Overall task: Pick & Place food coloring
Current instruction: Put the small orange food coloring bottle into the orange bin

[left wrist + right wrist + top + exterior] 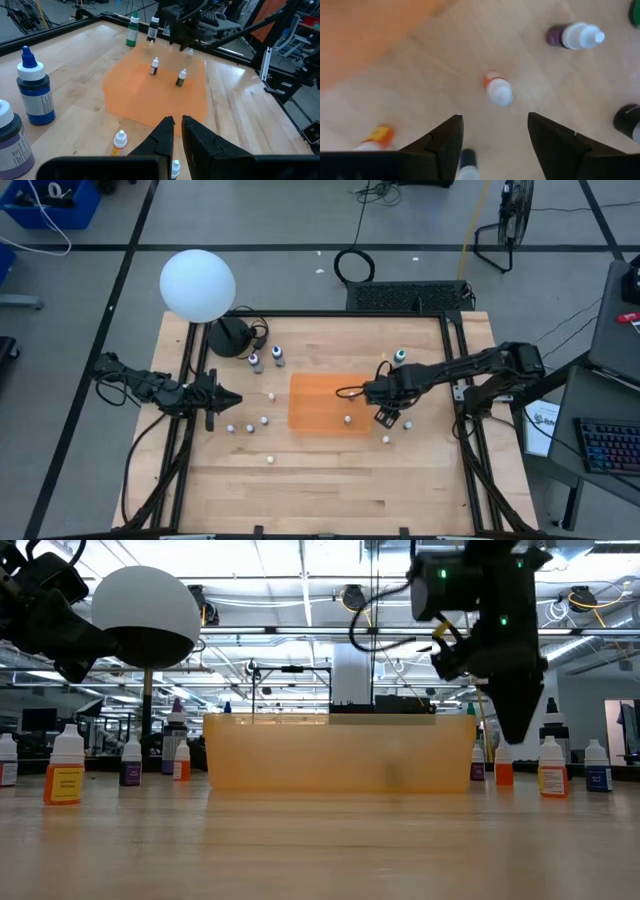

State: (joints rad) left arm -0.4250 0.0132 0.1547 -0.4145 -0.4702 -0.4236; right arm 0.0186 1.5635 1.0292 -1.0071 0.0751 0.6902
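Judging from the layout, the job was barely begun: only two small bottles stood in the orange tub, a white-capped one and a second just beside it, as the left wrist view showed.

Near edge of the desk first. One white-capped bottle stood alone on bare wood, well apart from the tub. A loose row followed, left of the tub: three bottles close together and one more farther back. Right of the tub, four small bottles stood near the right gripper.

Right gripper hovered over the wood just off the tub's right edge, fingers spread apart and holding nothing. In the right wrist view an orange-banded bottle stood on the wood between and beyond them; probably the next pick, though that was a guess.

Left gripper waited at the desk's left side, fingers pressed together, empty.

Far side: two taller bottles near the lamp base, and a green one near the back right corner, all outside the tub. White globe lamp sat at the back left.

Most of the set was left to move, assuming the tub was the target.
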